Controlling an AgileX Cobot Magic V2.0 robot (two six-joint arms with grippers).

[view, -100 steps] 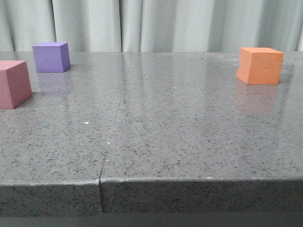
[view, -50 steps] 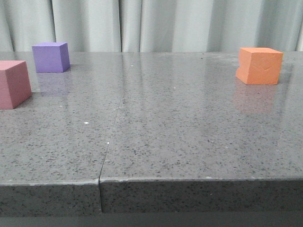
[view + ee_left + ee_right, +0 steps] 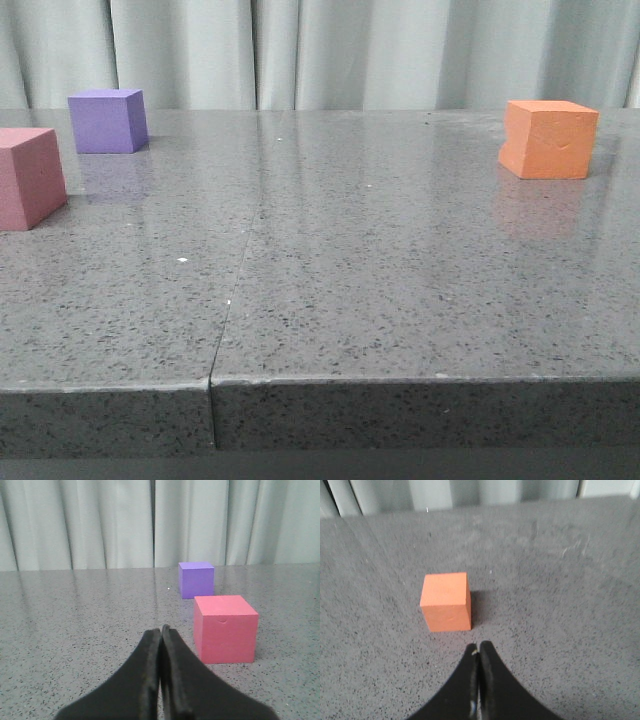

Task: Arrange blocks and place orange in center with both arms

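Approach step: right gripper [image 3: 479, 652] and left gripper [image 3: 161, 637], both clenched empty, must open; orange cube [image 3: 446, 602] ungrasped.

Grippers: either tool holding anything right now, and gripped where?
Nothing held. Left tool and right tool are both shut on nothing, short of the pink-red cube and orange cube.

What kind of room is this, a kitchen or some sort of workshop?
Probably a robot test bench, not a kitchen: a speckled grey stone-look tabletop, a plain pale curtain backdrop, and only foam cubes on it, like the orange foam cube.
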